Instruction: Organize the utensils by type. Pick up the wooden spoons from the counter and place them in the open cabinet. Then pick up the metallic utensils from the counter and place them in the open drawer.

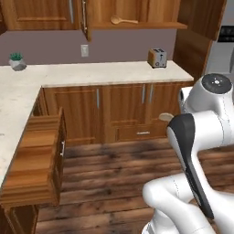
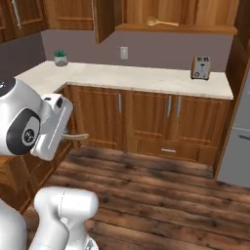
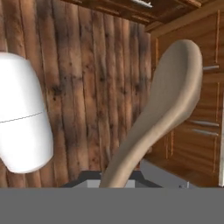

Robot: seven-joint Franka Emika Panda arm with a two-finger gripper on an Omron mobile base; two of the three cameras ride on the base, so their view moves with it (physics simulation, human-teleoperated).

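While the arm is folded low over the dark plank floor, the gripper (image 3: 114, 181) fingers are closed narrowly on the handle of a light tan wooden spoon (image 3: 168, 105), its bowl pointing away from the hand. This utensil is probably light, stiff and smooth; a mid-handle grip suits it. From left: one open reddish-brown drawer (image 1: 34, 160), one open wall cabinet (image 1: 151, 23) holding a second wooden spoon (image 1: 122, 20), one toaster (image 1: 157, 58). Wooden spoons: two.

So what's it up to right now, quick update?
Jaws shut on a wooden spoon, carried low over the floor. Another wooden spoon already lies in the open cabinet. Open drawer waits at left. Nothing in the way.
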